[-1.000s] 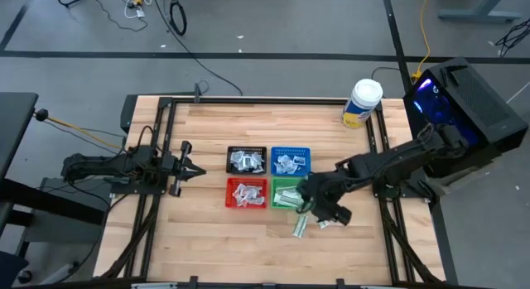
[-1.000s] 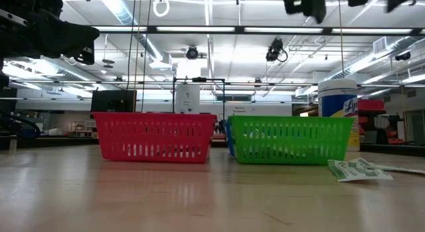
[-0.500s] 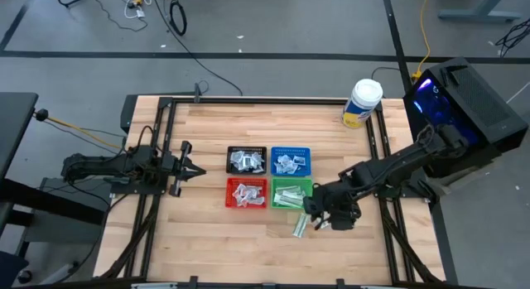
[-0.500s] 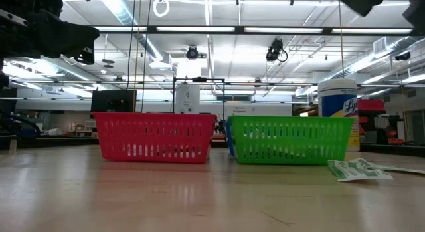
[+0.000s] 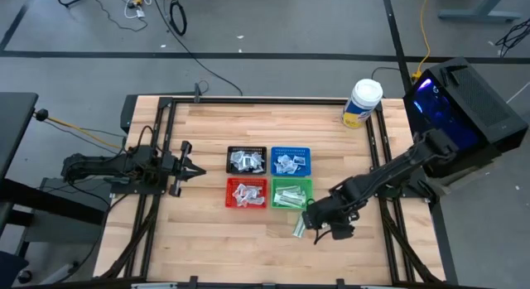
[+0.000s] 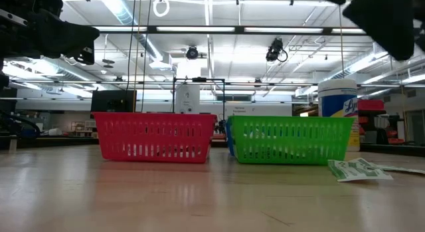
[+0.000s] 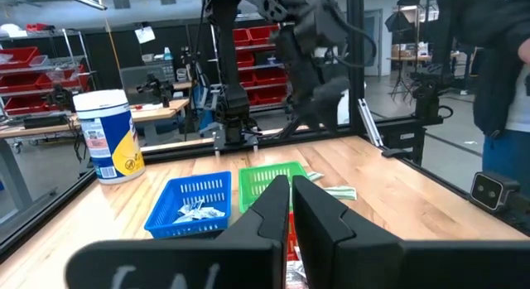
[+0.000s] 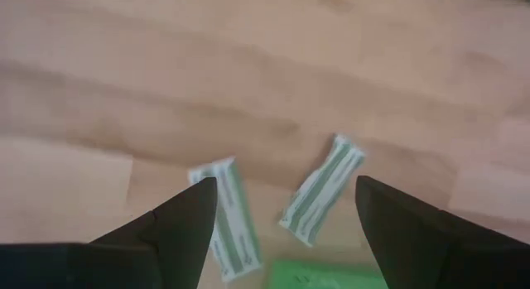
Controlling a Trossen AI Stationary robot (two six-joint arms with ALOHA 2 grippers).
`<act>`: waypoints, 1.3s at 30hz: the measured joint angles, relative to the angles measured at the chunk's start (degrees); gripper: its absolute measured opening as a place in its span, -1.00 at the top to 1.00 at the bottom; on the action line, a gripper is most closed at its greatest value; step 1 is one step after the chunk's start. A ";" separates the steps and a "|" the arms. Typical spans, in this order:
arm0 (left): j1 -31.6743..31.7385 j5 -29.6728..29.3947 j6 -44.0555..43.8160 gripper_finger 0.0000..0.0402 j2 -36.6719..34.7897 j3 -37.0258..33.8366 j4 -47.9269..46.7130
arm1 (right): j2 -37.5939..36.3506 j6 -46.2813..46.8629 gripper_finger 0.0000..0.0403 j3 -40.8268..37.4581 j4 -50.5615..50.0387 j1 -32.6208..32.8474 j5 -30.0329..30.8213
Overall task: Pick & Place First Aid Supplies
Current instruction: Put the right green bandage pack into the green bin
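Two narrow white-and-green packets [image 8: 228, 227] [image 8: 321, 190] lie flat on the wooden table, just on the near side of the green tray [image 5: 291, 193]. One of them shows in the high view [image 5: 299, 228] and low on the table in the low view [image 6: 358, 169]. My right gripper [image 8: 286, 185] hovers above them, open wide, touching nothing; in the high view it [image 5: 319, 223] covers the second packet. The black [image 5: 247, 161], blue [image 5: 291, 161], red [image 5: 247, 193] and green trays hold more small packets. My left gripper [image 5: 186, 167] waits, shut, left of the trays.
The big white jar with the yellow label [image 5: 362, 103] stands at the table's far right corner. The four mesh trays sit in a tight block at the table's middle. Bare wood lies left of and nearer than the trays. A person stands beyond the table in the left wrist view [image 7: 497, 65].
My right gripper has moved from beside the green tray's right side toward the table's near edge and now hangs over the two loose packets; in the low view it has grown larger at the top right. The packets have stayed where they were.
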 joint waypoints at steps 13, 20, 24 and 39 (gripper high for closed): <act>-0.02 0.00 0.00 0.87 -0.01 0.02 -0.01 | 1.49 -8.73 -0.44 -12.16 4.15 3.46 6.94; 0.00 0.00 0.00 0.87 0.01 0.00 -0.01 | 1.49 -7.97 -0.44 -12.91 4.08 3.52 8.75; -0.02 0.00 0.00 0.87 0.01 0.00 -0.01 | 1.98 -8.03 -0.44 -9.95 2.85 3.34 9.91; 0.00 0.00 0.00 0.87 0.01 0.02 -0.13 | 8.84 -8.63 -0.44 -6.13 3.71 2.30 9.88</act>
